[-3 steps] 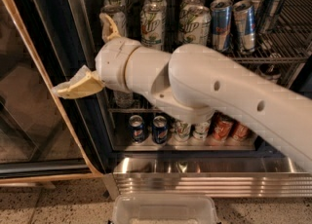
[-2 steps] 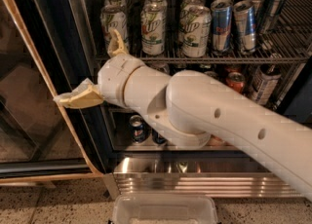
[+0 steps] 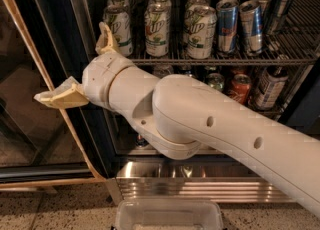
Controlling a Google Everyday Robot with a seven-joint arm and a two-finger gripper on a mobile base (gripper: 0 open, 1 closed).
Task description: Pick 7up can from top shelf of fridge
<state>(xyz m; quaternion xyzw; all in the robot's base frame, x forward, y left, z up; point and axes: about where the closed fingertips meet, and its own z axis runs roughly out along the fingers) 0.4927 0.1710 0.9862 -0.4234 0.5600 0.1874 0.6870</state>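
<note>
**Speckled floor to top shelf: 7up can not yet grasped**

Speckled floor is seen nearest, at 6 o'clock in the view. A clear bin [image 3: 170,216] is set on it, just before the ribbed base panel [image 3: 200,186] of the fridge [image 3: 97,144]. Above that, much of the view is filled by the white arm [image 3: 225,124], which is stretched from 4 o'clock toward 10 o'clock. At its end the gripper [image 3: 70,61] is held outside the shelves, in front of the dark left post of the fridge. The open glass door [image 3: 25,74] is seen at 9 o'clock of it.

The two fingers are spread wide apart and nothing is held between them. One finger [image 3: 60,96] is pointed toward 9 o'clock, the other [image 3: 106,39] toward 12 o'clock. The upper finger is seen across the left edge of the nearest can; whether it is touched cannot be told.

Farther back, the 7up can [image 3: 119,29] is stood upright at the left front of the top shelf [image 3: 225,60]. Two more like it are ranged at its 3 o'clock, and Red Bull cans [image 3: 227,24] beyond those. Mixed cans [image 3: 240,86] are glimpsed on the rack below, partly hidden by the arm.

Only the approach is judged to be done. The gripper has yet to be turned toward the shelf, set around the can and closed, and the can drawn out.
</note>
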